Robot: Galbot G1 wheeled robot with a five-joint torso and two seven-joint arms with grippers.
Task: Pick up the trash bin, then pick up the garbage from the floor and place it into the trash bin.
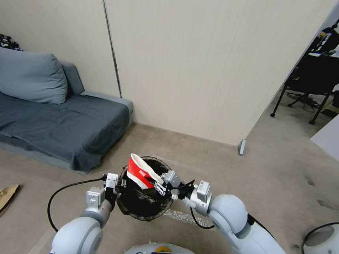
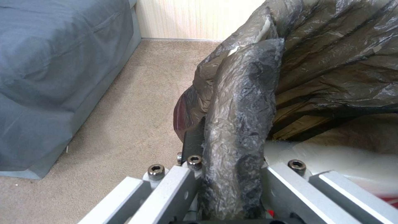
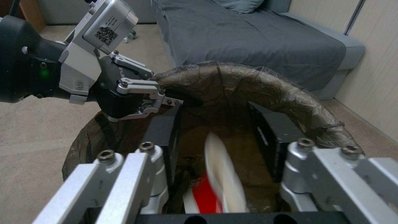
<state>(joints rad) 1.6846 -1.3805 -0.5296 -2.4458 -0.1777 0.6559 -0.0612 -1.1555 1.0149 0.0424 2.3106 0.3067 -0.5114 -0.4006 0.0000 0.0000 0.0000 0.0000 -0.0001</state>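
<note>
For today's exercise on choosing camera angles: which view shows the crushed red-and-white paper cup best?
The head view: the paper cup shows whole, over the trash bin, at the right gripper. The right wrist view shows it blurred between open fingers. The left wrist view shows bag liner, pinched by the left gripper.

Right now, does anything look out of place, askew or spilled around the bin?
Yes. The red-and-white cup sits tilted above the trash bin, between the open fingers of the right gripper, not yet down in the bag. The left gripper pinches the bin's liner. A crumpled brown paper bag lies loose on the floor near the sofa.
</note>
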